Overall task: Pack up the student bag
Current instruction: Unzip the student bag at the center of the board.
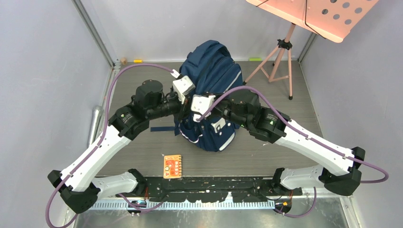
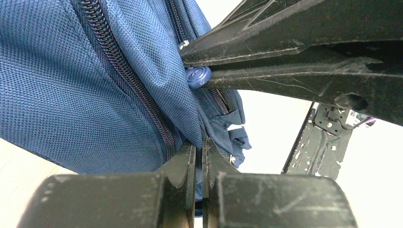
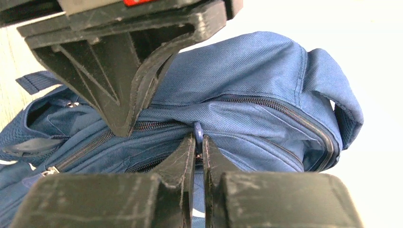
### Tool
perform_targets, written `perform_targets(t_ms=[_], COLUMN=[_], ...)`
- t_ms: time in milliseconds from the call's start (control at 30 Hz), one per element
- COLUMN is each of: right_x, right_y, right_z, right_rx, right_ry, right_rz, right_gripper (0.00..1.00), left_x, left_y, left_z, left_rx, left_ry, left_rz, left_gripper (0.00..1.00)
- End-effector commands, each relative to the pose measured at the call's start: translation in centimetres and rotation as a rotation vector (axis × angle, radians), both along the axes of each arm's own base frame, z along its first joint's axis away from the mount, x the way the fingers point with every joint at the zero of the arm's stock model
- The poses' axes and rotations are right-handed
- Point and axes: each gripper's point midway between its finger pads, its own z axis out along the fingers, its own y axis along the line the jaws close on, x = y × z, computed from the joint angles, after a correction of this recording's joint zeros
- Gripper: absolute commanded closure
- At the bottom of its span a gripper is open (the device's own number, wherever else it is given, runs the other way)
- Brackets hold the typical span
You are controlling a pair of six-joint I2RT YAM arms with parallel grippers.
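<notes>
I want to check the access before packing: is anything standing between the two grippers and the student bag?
Nothing visible does. The left gripper is shut on a fold of the student bag, and the right gripper is shut on its blue zipper pull.

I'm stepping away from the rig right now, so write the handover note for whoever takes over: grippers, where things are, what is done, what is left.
Left gripper: shut on a fold of the backpack fabric, beside a zip.
Right gripper: shut on the round blue zip pull.
Things: the backpack sits between the two arms. An orange card lies outside it, nearer the arm bases.
Done: both grips are set.
Left: probably draw the zip, then pack. The zips in view look closed, and the contents cannot be seen.
</notes>
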Motion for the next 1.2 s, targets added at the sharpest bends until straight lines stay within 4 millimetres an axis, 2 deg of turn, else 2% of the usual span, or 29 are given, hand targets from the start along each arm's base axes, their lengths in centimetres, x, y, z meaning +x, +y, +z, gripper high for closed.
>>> perform_targets(t_ms=[0, 267, 467, 667, 900, 967, 1000, 1033, 1067, 1167], right_x=[1.6, 4.3, 5.6, 7.4, 10.6, 11.5, 12.3, 12.6, 13.3, 14.3], right_y=[-0.6, -3.4, -4.7, -7.3, -11.4, -12.9, -14.2, -14.6, -16.0, -17.8], right_z=[4.6, 5.8, 6.0, 5.2, 3.4, 3.3, 3.3, 3.2, 3.1, 2.6], right_rx=[0.191, 0.376, 0.459, 0.548, 0.656, 0.705, 0.725, 0.752, 0.772, 0.854], right_ry=[-0.015, 0.066, 0.111, 0.191, 0.284, 0.299, 0.297, 0.316, 0.314, 0.356], right_rz=[-0.132, -0.432, -0.529, -0.616, -0.755, -0.795, -0.830, -0.840, -0.877, -0.923], right_gripper=[0.99, 1.00, 1.00, 0.99, 1.00, 1.00, 1.00, 1.00, 1.00, 1.00], left_x=[-0.4, 0.6, 1.1, 1.9, 3.6, 4.0, 4.2, 4.4, 4.6, 5.1], left_y=[-0.1, 1.9, 2.6, 3.1, 4.6, 5.2, 5.4, 5.7, 5.9, 6.6], left_z=[2.3, 2.4, 2.2, 1.8, 1.0, 1.1, 1.0, 1.0, 1.0, 0.8], left_rx=[-0.073, -0.041, -0.010, 0.008, 0.033, 0.036, 0.041, 0.042, 0.043, 0.048], left_ry=[-0.054, -0.130, -0.145, -0.149, -0.166, -0.176, -0.177, -0.179, -0.181, -0.181], left_rz=[-0.023, 0.069, 0.103, 0.139, 0.238, 0.263, 0.276, 0.287, 0.300, 0.330], left_gripper=[1.00, 1.00, 1.00, 1.00, 1.00, 1.00, 1.00, 1.00, 1.00, 1.00])
